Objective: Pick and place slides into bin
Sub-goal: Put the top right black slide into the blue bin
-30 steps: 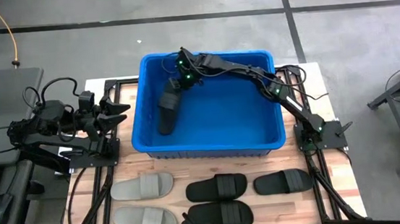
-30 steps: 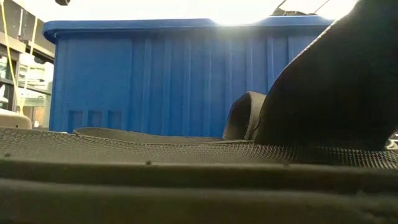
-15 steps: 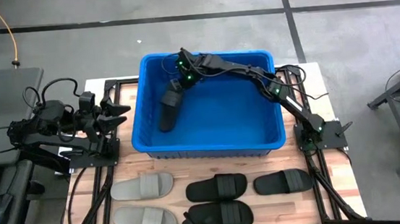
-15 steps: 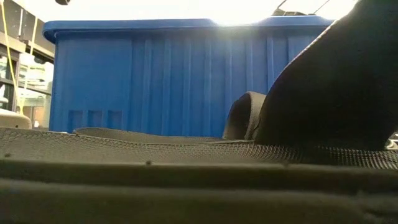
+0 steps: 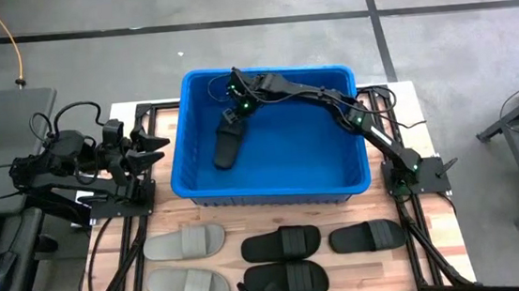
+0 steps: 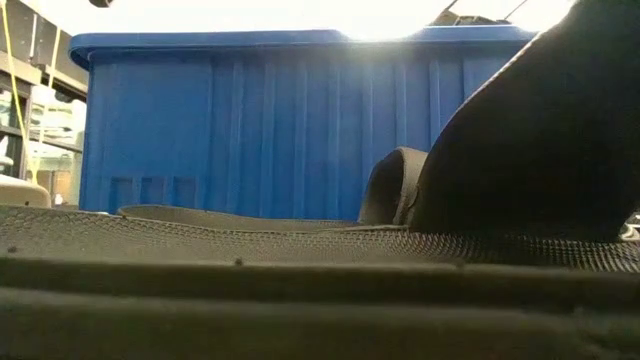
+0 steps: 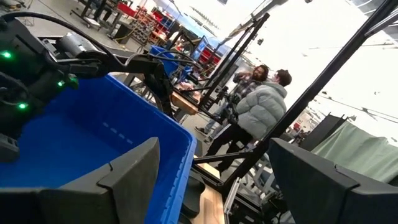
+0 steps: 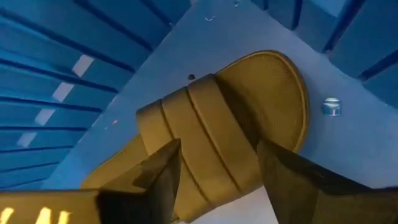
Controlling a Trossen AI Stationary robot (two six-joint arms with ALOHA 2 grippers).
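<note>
Inventory, as I am reading it from my station:

Bin [image 5: 356, 170]: blue tub, sitting at the far middle of the surface [image 5: 442, 243]. I am counting one black slide [image 5: 227, 146] lying on its floor toward the left wall.

Right hand [image 5: 233, 103]: I am holding it inside the bin, just above that slide's far end. In the right wrist view its fingers [image 8: 292, 180] are standing apart on either side of the strap [image 8: 205, 143], gripping nothing as far as I can judge; the slide looks to be resting on the bin floor by itself.

Left hand [image 5: 151, 143]: I am parking it at the left edge of the surface beside the bin, fingers spread wide, empty.

Slides outside the bin, all lying flat in front of it: two light grey slides [image 5: 185, 241] [image 5: 188, 285] at the left, and three black slides [image 5: 282, 243] [image 5: 367, 237] [image 5: 286, 279] to their right.

Progress: I am judging one of six delivered and five waiting. Next item likely calls for lifting the right hand clear of the rim and reaching toward the front row.
</note>
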